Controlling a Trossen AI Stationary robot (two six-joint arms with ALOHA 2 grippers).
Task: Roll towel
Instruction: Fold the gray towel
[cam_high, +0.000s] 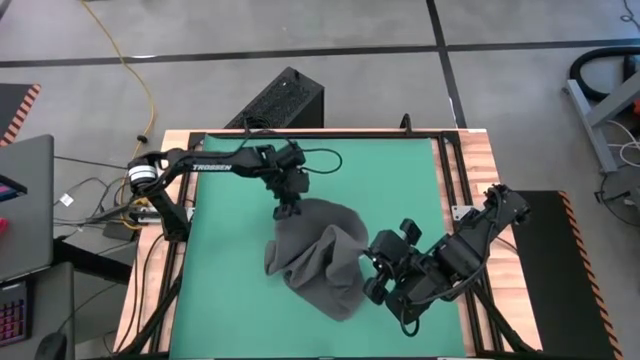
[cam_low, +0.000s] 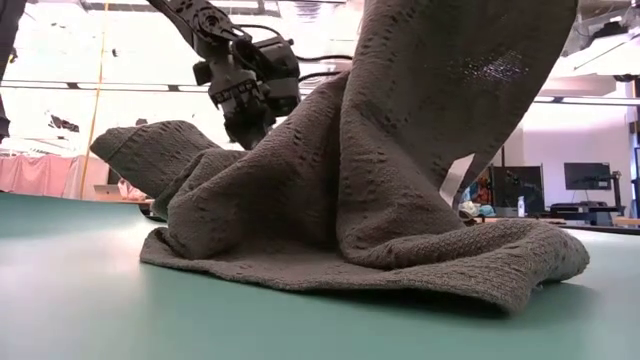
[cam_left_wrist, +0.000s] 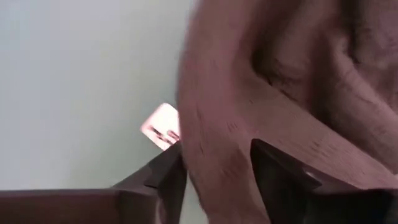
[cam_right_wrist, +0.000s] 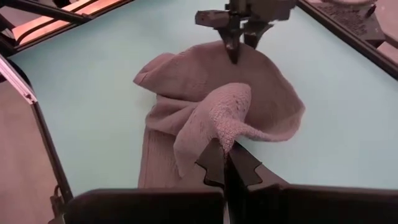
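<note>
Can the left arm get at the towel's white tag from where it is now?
Probably yes. The left gripper already straddles a towel fold, jaws apart, and the white tag hangs beside them from the towel's edge; the right gripper pinches a different fold.

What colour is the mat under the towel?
Green mat; clearest in the high view.

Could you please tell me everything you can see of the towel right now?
The towel is a dark grey, soft, nubbly cloth, crumpled in a loose heap on the green mat, not yet rolled. Part lies flat; folds are pulled up. The right gripper pinches one raised fold shut. The left gripper straddles the far edge, near a small white tag.
</note>
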